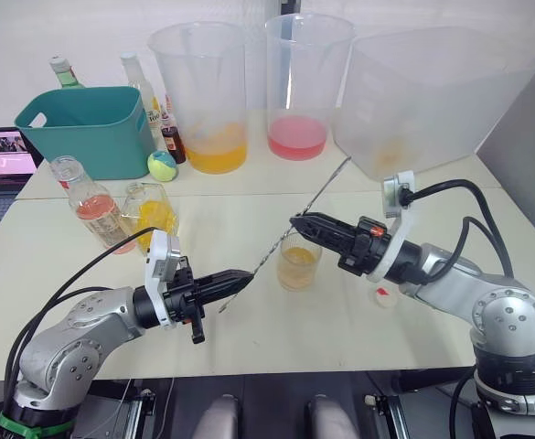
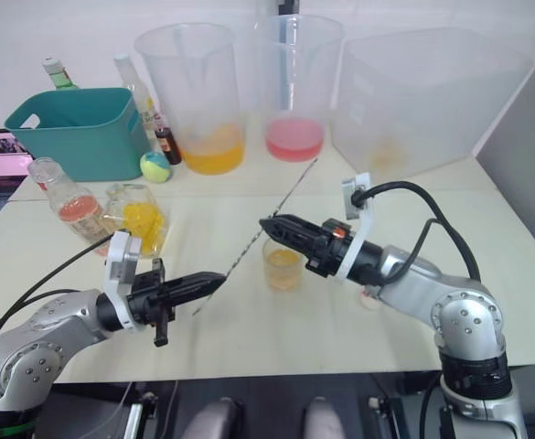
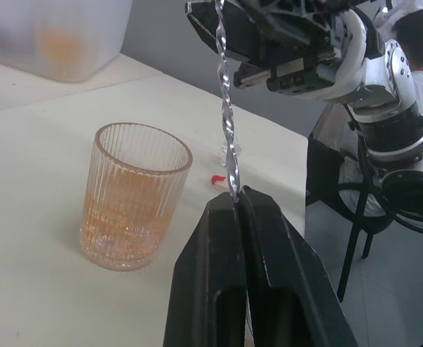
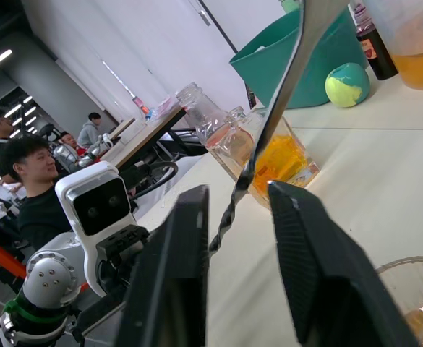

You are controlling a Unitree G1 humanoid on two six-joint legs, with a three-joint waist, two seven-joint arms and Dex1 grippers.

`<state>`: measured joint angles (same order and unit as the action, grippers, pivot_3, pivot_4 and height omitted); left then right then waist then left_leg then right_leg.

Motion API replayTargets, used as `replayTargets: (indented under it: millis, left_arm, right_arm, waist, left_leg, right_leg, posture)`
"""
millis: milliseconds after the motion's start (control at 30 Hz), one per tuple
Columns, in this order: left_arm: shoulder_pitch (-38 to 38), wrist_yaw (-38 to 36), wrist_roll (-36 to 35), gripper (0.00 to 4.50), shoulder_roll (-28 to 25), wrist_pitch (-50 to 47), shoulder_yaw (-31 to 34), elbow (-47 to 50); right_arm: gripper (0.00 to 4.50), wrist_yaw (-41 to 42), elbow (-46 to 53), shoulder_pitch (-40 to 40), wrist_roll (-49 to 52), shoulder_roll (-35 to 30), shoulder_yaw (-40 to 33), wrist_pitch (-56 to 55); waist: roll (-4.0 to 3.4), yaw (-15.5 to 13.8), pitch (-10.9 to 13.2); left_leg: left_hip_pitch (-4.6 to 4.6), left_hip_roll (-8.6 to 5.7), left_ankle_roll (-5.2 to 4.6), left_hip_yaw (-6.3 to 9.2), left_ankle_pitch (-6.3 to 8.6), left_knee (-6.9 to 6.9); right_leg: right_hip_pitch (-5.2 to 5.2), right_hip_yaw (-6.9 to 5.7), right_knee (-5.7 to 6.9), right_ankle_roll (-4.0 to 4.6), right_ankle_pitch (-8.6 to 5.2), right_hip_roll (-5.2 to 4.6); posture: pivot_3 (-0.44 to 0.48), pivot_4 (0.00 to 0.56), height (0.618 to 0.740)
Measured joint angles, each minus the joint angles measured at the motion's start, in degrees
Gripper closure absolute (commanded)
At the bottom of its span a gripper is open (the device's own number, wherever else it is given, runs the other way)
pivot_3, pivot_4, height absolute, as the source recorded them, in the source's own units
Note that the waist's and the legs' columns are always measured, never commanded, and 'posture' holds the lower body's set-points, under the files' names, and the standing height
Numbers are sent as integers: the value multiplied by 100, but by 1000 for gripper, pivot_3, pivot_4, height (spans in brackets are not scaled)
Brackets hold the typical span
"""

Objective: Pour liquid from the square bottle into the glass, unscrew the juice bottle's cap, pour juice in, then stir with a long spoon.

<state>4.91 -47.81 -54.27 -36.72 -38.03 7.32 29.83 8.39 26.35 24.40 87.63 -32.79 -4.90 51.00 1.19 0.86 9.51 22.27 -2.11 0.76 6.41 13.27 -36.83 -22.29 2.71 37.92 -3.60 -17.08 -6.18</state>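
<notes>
While the left gripper (image 1: 241, 275) clamps its fingers on the long spoon (image 1: 299, 216), the stem slants up toward one o'clock between the right gripper's (image 1: 296, 220) parted fingers. At four o'clock of the spoon's middle, the glass (image 1: 299, 263) stands on the bench (image 1: 249, 329), holding orange liquid.

Right gripper (image 4: 236, 217) with its two black fingers parted, twisted spoon (image 4: 269, 123) stem running between them without touching, square bottle (image 4: 280, 159) and juice bottle (image 4: 207, 123) beyond on the table (image 4: 370, 173), teal bin (image 4: 298, 61), green ball (image 4: 348, 84), glass (image 4: 413, 300) rim at the corner, left gripper's camera housing (image 4: 99, 202), people seated behind
</notes>
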Motion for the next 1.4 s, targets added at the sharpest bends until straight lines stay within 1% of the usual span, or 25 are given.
replayTargets:
  millis: [33, 333, 433, 567, 600, 667, 800, 833, 867, 967, 1000, 1067, 1167, 1300, 1400]
  left_arm:
    - [-1, 11, 9, 4500, 1, 0, 0, -1]
    - [-33, 34, 83, 4500, -2, 28, -18, -32]
    - [5, 133, 220, 4500, -3, 25, -85, -29]
    - [125, 299, 122, 4500, 61, -121, -81, -58]
    - [141, 359, 104, 3866, 120, -133, -76, -66]
    - [176, 369, 104, 3286, 125, -124, -73, -85]
    - [192, 229, 250, 1857, 117, 34, -75, -102]
    - [192, 197, 266, 1605, 108, 59, -75, -116]
    - [184, 138, 306, 1245, 88, 85, -75, -144]
    - [2, -55, 443, 258, -29, 215, -45, -181]
    - [-118, -131, 519, 27, -103, 301, -22, -190]
    - [-297, -255, 738, 27, -221, 457, 9, -223]
    - [-365, -382, 945, 27, -254, 636, 13, -316]
    - [-330, -490, 1140, 27, -253, 795, -9, -407]
    - [-248, -557, 1243, 27, -228, 834, -91, -494]
  right_arm:
    - [4456, 12, -1, 0, -30, 0, 0, 0]
    - [4456, 116, 12, 7, -117, 48, 24, -8]
    - [4456, 126, -20, 7, -203, 47, 51, -4]
    - [4456, 130, -100, 48, -210, 43, 23, -9]
    - [4500, 134, -101, 56, -204, 34, -7, -10]
    - [4500, 105, -144, 71, -256, -31, -50, -10]
    - [4500, 103, -218, 114, -330, -34, -89, -12]
    - [4500, 112, -218, 129, -339, -37, -99, -12]
    - [4500, 143, -217, 142, -363, -57, -134, -19]
    - [4500, 186, -225, 156, -362, -166, -368, -54]
    - [4500, 224, -226, 165, -338, -248, -483, -55]
    - [4500, 266, -259, 233, -250, -404, -719, -59]
    - [4500, 280, -333, 498, -65, -651, -1012, -68]
    - [4500, 357, -343, 769, -102, -1121, -1157, -59]
    - [4500, 502, -337, 890, -243, -1356, -1160, -37]
  waist:
    - [0, 1, 0]
    - [0, -1, 0]
    - [0, -2, 0]
    - [0, 0, 0]
    - [0, 0, 0]
    - [0, -2, 0]
    - [0, 0, 0]
    - [0, 0, 0]
    - [0, 0, 0]
    - [0, 0, 1]
    - [0, 0, 1]
    - [-1, -1, 1]
    - [-1, -10, 1]
    - [-2, -17, 2]
    - [-2, -10, 2]
  left_leg:
    - [0, 0, 0, 0, 0, 0]
    - [2, 0, 0, 0, 0, 1]
    - [2, 0, 0, 0, 0, 1]
    - [2, 0, 0, 0, 0, 1]
    - [2, 0, 0, 0, 0, 1]
    - [3, 0, 0, 0, 0, 1]
    - [3, 0, 0, 0, 0, 2]
    - [3, 0, 0, 0, 0, 2]
    - [2, 0, 0, 0, 0, 3]
    - [4, 0, 0, 0, 0, 3]
    - [4, 0, 0, 0, 0, 4]
    - [4, 0, 0, 0, 0, 6]
    - [6, 2, 0, -1, 0, 6]
    - [10, 2, 0, -1, 0, 6]
    - [10, 3, -1, -2, 0, 6]
  right_leg:
    - [0, 0, 0, 0, 0, 0]
    - [-2, 0, -2, 0, 0, 0]
    - [-2, 0, -3, 0, 0, 0]
    - [-2, 0, -3, 0, 0, 0]
    - [-2, 0, -2, 0, 0, 0]
    - [-2, 0, -3, 0, 0, 0]
    - [-3, 0, -3, 0, 0, 0]
    - [-3, 0, -3, 0, 0, 0]
    - [-3, 0, -3, 0, 0, 0]
    - [-3, 0, -6, 0, 0, 0]
    - [-3, 0, -7, 0, 0, 0]
    - [-3, 0, -11, 0, 0, 0]
    - [2, -2, -24, 0, 0, 0]
    - [1, -2, -29, 0, 0, 0]
    - [1, -3, -29, 0, 0, 0]
  posture:
    - [0, 150, 738]
    - [0, 150, 738]
    - [0, 150, 738]
    - [0, 150, 738]
    - [0, 150, 738]
    - [0, 150, 738]
    - [0, 150, 738]
    - [0, 150, 738]
    - [0, 150, 738]
    - [0, 150, 738]
    - [0, 150, 738]
    - [0, 150, 738]
    - [0, 150, 738]
    - [0, 150, 738]
    - [0, 150, 738]
